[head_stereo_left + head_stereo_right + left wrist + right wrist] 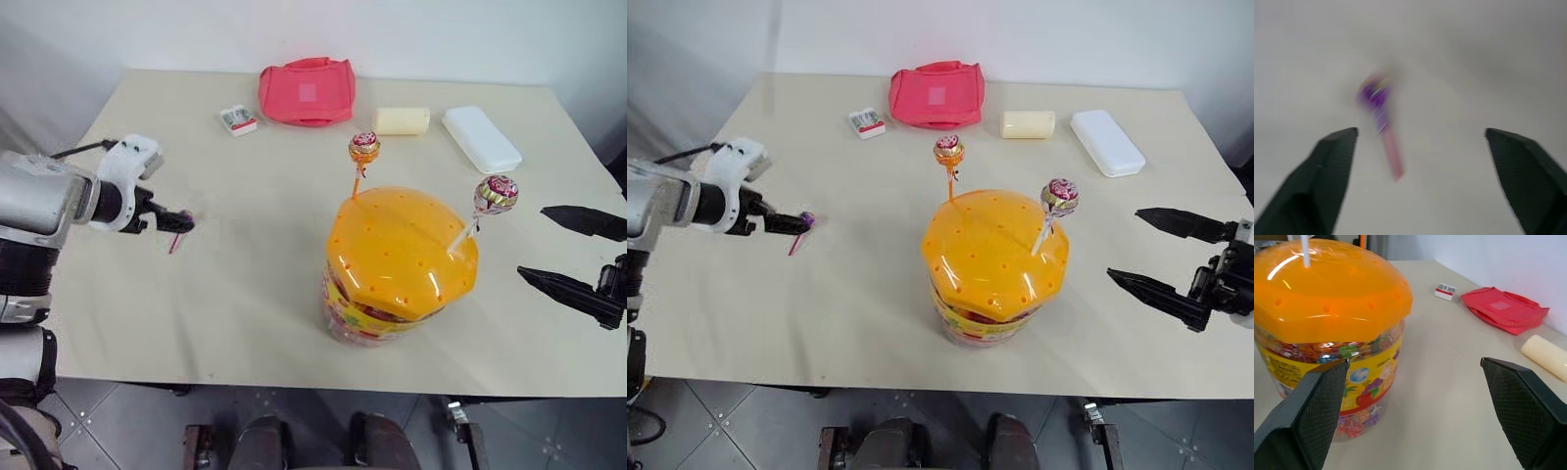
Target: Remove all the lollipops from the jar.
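The jar stands upright near the table's front, a clear tub with an orange holed lid and a yellow-red label. Two lollipops stick up out of the lid, one on an orange stick and one on a white stick. A third lollipop, purple-headed on a pink stick, hangs blurred just beyond my left gripper. That gripper is open over the table's left side, and neither finger touches the lollipop. My right gripper is open and empty, level, to the right of the jar.
Along the table's far side lie a red pouch, a small white box, a cream cylinder and a white oblong case. The table's front edge runs just in front of the jar.
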Available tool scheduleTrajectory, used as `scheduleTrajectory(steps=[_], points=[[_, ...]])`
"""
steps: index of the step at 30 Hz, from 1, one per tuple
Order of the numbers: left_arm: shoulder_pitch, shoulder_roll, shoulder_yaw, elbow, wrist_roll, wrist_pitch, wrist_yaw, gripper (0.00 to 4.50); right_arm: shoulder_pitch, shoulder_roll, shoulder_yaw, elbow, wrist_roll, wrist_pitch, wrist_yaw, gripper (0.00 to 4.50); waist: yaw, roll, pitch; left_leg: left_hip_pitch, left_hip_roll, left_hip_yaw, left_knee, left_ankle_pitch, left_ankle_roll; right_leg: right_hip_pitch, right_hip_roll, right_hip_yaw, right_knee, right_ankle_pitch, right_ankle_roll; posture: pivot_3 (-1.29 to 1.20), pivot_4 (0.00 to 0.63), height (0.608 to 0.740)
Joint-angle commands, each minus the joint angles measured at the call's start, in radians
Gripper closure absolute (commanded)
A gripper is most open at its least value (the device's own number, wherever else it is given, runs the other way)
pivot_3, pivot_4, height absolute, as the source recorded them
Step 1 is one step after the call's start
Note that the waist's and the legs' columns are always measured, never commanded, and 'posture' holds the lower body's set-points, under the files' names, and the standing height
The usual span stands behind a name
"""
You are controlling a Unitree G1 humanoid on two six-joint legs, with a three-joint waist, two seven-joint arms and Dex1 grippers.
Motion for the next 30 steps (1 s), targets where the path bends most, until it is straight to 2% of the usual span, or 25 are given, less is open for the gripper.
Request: scheduleTrajectory(steps=[1, 3, 8, 10, 12, 16, 23, 27, 30], points=[[-0.031, -0.039, 0.111, -0.064, -0.074, -0.152, -0.083, 0.02, 0.011, -0.01, -0.075, -0.024, 0.06, 0.017, 0.02, 0.0, -0.001, 0.0, 0.0, 0.0, 0.0, 0.0, 0.0, 0.0, 0.0, 0.0, 0.0, 0.0, 0.0, 0.0, 0.0, 0.0, 0.15, 0.74], [-0.022, -0.108, 0.166, -0.072, -0.111, -0.311, -0.13, 0.02, 0.012, -0.004, -0.087, -0.035, 0.076, 0.027, 0.006, 0.0, 0.001, 0.0, 0.0, 0.0, 0.0, 0.0, 0.0, 0.0, 0.0, 0.0, 0.0, 0.0, 0.0, 0.0, 0.0, 0.0, 0.15, 0.74], [-0.018, -0.298, 0.267, -0.05, -0.241, -0.555, -0.263, 0.02, 0.024, 0.006, -0.099, -0.065, 0.079, 0.036, -0.038, 0.0, -0.004, 0.0, 0.0, 0.0, 0.0, 0.0, 0.001, 0.0, 0.0, 0.0, 0.0, 0.0, 0.001, 0.0, 0.0, 0.0, 0.15, 0.74], [-0.027, -0.369, 0.254, 0.001, -0.267, -0.619, -0.337, 0.02, 0.028, 0.013, -0.101, -0.077, 0.082, 0.036, -0.053, 0.0, -0.004, 0.0, 0.0, 0.0, 0.0, 0.0, 0.001, 0.0, 0.0, 0.0, 0.0, 0.0, 0.001, 0.0, 0.0, 0.0, 0.15, 0.74], [-0.029, -0.397, 0.233, 0.031, -0.264, -0.655, -0.389, 0.02, 0.032, 0.016, -0.103, -0.086, 0.084, 0.035, -0.064, 0.0, -0.005, 0.0, 0.0, 0.0, 0.0, 0.0, 0.001, 0.0, 0.0, 0.0, 0.0, 0.0, 0.002, 0.0, 0.0, 0.0, 0.15, 0.74], [-0.079, -0.538, 0.173, 0.132, -0.296, -0.702, -0.52, 0.02, 0.064, 0.042, -0.129, -0.132, 0.08, 0.029, -0.111, 0.0, 0.002, 0.0, 0.0, 0.0, 0.0, 0.001, 0.002, 0.0, 0.0, 0.0, 0.0, 0.0, 0.001, 0.0, 0.0, 0.0, 0.15, 0.74], [-0.138, -0.625, 0.169, 0.205, -0.294, -0.731, -0.572, 0.02, 0.147, 0.092, -0.188, -0.205, 0.087, 0.026, -0.162, 0.0, 0.004, 0.0, 0.0, -0.001, 0.0, 0.0, 0.004, -0.001, 0.001, 0.0, 0.0, 0.0, 0.002, 0.0, 0.0, 0.0, 0.15, 0.74], [-0.147, -0.635, 0.163, 0.214, -0.282, -0.738, -0.583, 0.81, 0.177, 0.112, -0.203, -0.232, 0.091, 0.018, -0.188, 0.0, 0.003, 0.0, 0.0, -0.001, 0.0, 0.0, 0.004, -0.001, 0.001, 0.0, 0.0, 0.0, 0.002, 0.0, 0.0, 0.0, 0.15, 0.74], [-0.154, -0.636, 0.164, 0.216, -0.283, -0.729, -0.584, 1.77, 0.193, 0.122, -0.207, -0.246, 0.094, 0.013, -0.2, 0.0, 0.004, 0.0, 0.0, -0.001, 0.0, 0.0, 0.004, -0.001, 0.001, 0.0, 0.0, 0.0, 0.002, 0.0, 0.0, 0.0, 0.15, 0.74]])
